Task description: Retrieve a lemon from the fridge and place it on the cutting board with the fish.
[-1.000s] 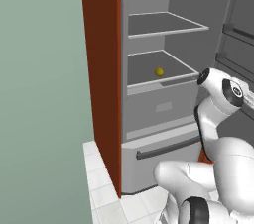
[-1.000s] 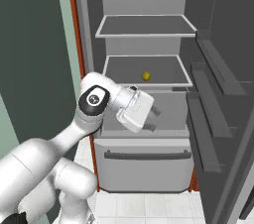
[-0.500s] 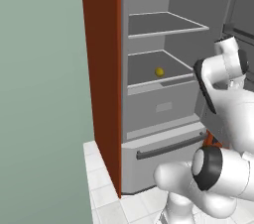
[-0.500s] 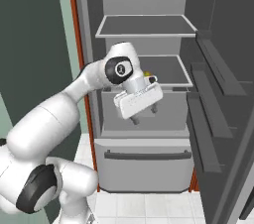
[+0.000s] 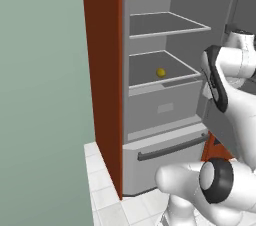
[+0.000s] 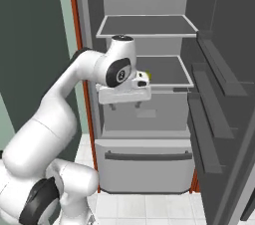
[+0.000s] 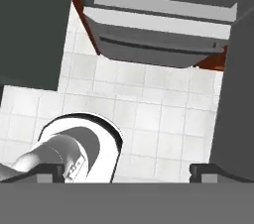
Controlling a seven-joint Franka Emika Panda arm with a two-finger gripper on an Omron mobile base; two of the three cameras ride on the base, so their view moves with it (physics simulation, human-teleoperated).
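While the fridge stands open, the lemon sits on its lower inner shelf, toward the front; in the right base view it peeks out as a yellow bit just behind the robot's hand. Gripper hangs in front of that shelf, pointed down at the white tile floor w/ the bottom drawer below it. Fingertips spread wide apart, nothing btwn them, not touching the lemon.

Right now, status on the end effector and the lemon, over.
End effector open, empty, pointing down at the floor tiles. Lemon on the fridge's lower shelf, untouched. Fridge door open; nothing blocking the shelf front.
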